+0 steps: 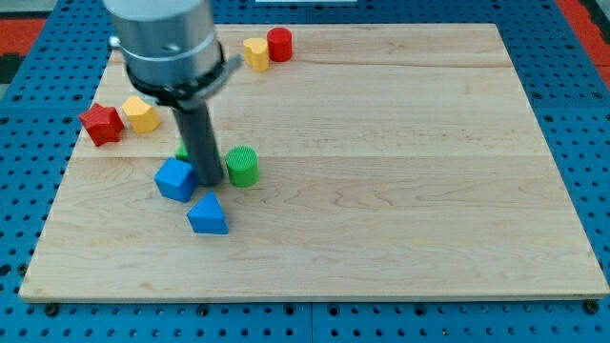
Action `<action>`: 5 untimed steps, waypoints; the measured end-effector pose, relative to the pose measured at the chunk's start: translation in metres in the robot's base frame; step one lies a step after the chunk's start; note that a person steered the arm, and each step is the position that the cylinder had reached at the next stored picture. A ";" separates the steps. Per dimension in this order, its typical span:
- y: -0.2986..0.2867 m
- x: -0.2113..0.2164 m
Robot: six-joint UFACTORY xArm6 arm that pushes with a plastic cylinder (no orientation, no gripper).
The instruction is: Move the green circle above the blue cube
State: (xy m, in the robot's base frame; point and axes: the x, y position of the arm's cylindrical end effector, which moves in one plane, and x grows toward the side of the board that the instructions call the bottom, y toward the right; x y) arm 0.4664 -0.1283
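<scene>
Camera view shows a pale wooden tabletop [400, 143] laid on a blue perforated surface [581, 114]. The green circle [242, 166] is seen as a short upright cylinder with a ribbed side and a flat top, standing left of the tabletop's middle, nearer the left edge than the right. The blue cube [175, 179] lies to its left, slightly lower in the view. Between them the dark rod of the tool descends, and my tip [211, 181] is placed in the gap, just beside the green circle's left side and close against the blue cube's right side; whether either is touched cannot be told. The tool has no jaws, so nothing is held by it.

A second green block [182, 151] is partly hidden behind the rod; its shape cannot be made out. A blue triangular block [208, 215] lies below the cube. Near the left edge a red block [101, 124] and a yellow block [141, 114] are set side by side. Near the top edge a yellow block [255, 53] and a red cylinder [279, 44] stand together.
</scene>
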 end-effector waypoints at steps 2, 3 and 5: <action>-0.024 -0.024; 0.018 -0.017; 0.092 -0.022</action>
State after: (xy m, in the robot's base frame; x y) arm 0.4447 -0.0367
